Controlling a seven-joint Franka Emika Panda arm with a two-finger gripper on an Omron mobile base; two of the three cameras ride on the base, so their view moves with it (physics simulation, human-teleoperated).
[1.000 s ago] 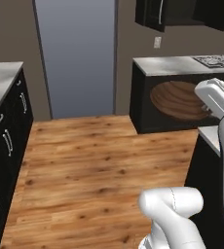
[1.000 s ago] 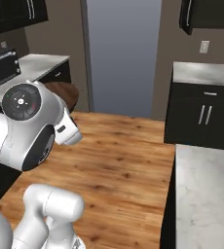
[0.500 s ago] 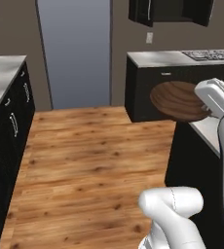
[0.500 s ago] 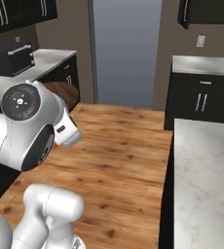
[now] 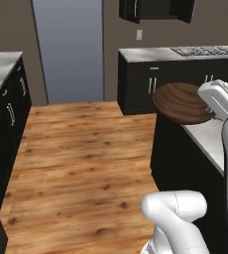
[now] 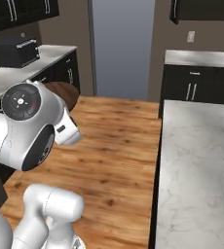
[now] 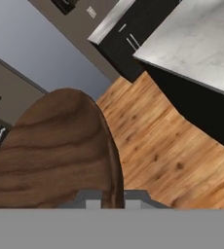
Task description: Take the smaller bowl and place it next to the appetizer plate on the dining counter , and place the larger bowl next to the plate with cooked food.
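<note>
Wood floor (image 5: 81, 163) underfoot, dining counter (image 6: 201, 160) on right. Gripper (image 7: 113, 197) clamped on rim of smaller bowl (image 5: 183, 102), carried in air beside counter edge. Judgement: keep bowl level, hold grip firm, clear slab corner (image 7: 138, 57), find appetizer plate before lowering.

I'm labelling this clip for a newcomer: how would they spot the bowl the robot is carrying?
Find the white arm above the wood floor. At its hand, the smaller bowl is held in the air: shallow, wide, dark reddish-brown wood with visible grain, darker than the pale marble counter.
</note>
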